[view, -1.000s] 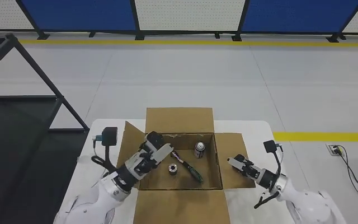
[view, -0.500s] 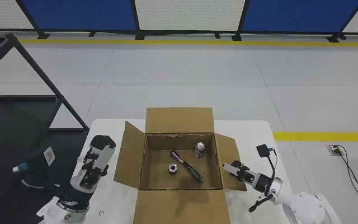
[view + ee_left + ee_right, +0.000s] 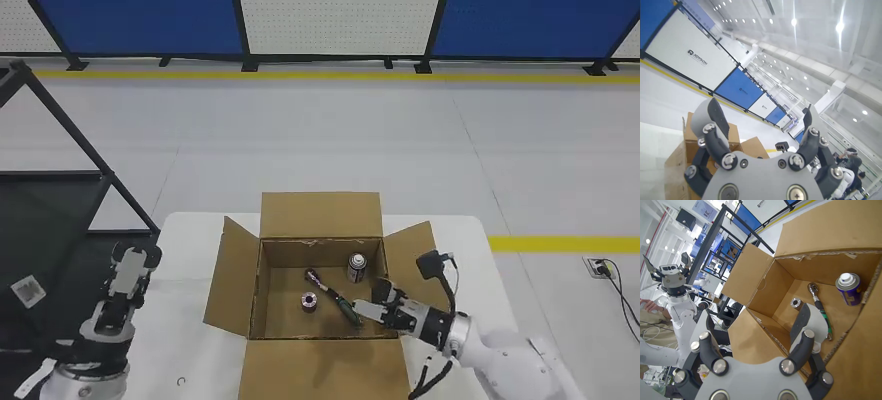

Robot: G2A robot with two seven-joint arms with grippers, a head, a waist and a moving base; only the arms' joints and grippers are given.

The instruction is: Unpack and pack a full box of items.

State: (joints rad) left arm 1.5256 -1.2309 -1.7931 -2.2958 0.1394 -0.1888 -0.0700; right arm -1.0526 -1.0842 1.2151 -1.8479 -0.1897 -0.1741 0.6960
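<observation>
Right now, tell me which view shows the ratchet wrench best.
The right wrist view: the ratchet wrench lies close, head and green handle clear. The top view shows it small. The left wrist view shows mostly the ceiling and the hall's wall panels.

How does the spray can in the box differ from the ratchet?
The spray can stands upright; the ratchet lies flat. The can is short and round, purple with a white cap; the ratchet is long and thin, chrome-headed with a green and black handle. The can sits by a side wall, the ratchet nearer the middle. Both rest on the box floor.
</observation>
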